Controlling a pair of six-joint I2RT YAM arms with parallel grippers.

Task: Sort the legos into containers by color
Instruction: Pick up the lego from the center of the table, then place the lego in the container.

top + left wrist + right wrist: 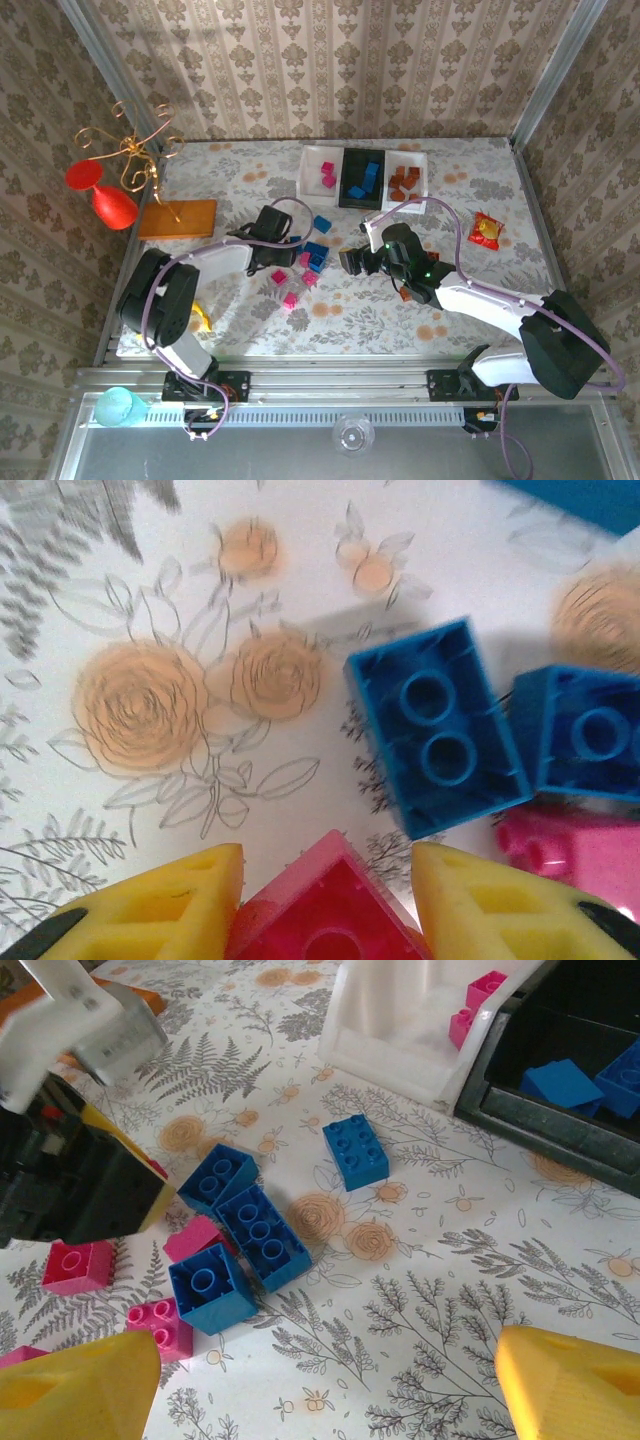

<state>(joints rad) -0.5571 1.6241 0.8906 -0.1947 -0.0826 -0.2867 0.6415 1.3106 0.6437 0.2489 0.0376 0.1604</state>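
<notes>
The flower-patterned worktop [260, 320] is carrying everything, and both arms are reaching across it toward its middle. The three containers are sitting in a row beyond both hands, well apart from either. The left white tray [308, 172] is holding pink pieces, the black tray [346, 182] in the middle is holding blue ones, and the right white tray [425, 172] is holding orange-brown ones. The flat orange board [178, 218] is resting out to the left of the left hand, and the snack packet [487, 230] is lying out to the right of the right hand.

The right hand [325, 1385] is hovering over the cloth with its yellow fingers [80, 1390] spread wide and nothing between them. The left hand [328, 870] is pointing down at the cloth and pinching a pink brick [330, 920], one yellow finger pressing on each side of it. Whether that brick is touching the worktop I cannot tell.

The loose pink and blue legos [316, 256] are lying mostly in a cluster between the two hands. Just ahead of the left hand's fingers an upturned blue brick [435, 730] is showing its hollow underside. A second blue brick [590, 730] is sitting just beside it to the right, and another pink piece [570, 845] is lying close to the right finger. Ahead of the right hand and to its left, three blue bricks [262, 1235] are bunching together with pink ones around them, while a single blue brick [355, 1150] is lying apart, farther ahead toward the trays
</notes>
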